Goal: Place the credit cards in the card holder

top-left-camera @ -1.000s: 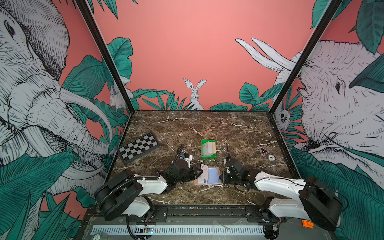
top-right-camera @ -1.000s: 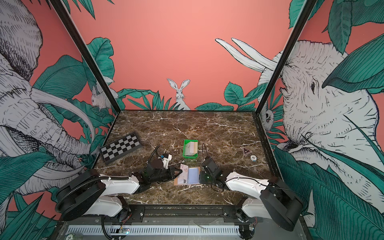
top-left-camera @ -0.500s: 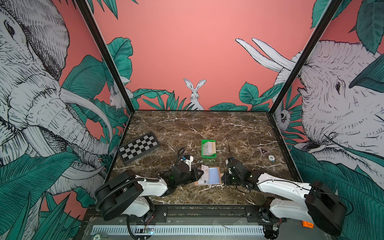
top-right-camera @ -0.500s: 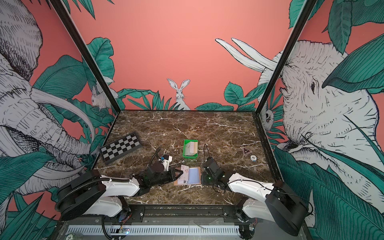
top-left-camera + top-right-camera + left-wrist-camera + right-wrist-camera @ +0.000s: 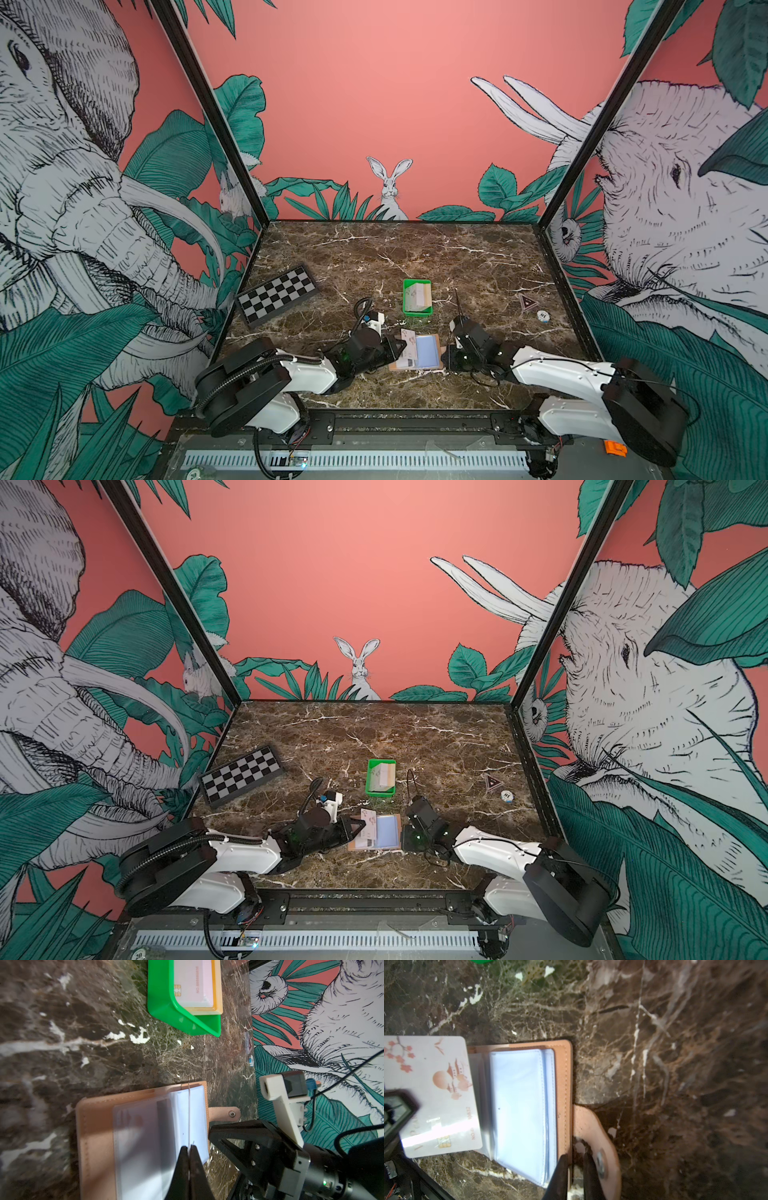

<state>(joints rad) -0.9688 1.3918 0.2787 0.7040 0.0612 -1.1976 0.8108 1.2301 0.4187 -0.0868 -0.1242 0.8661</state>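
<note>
While tan leather card holder gapes, glossy card

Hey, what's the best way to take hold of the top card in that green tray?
Grip the top card by its long edge on the tray's open side, coming from above. The stack sits inside the green tray, whose raised walls likely block a flat sideways approach, and the thin card offers only its edges to pinch.

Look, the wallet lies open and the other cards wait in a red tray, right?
Not red: the tray holding the other cards is green, as both top views and the left wrist view show. The wallet does lie open.
</note>
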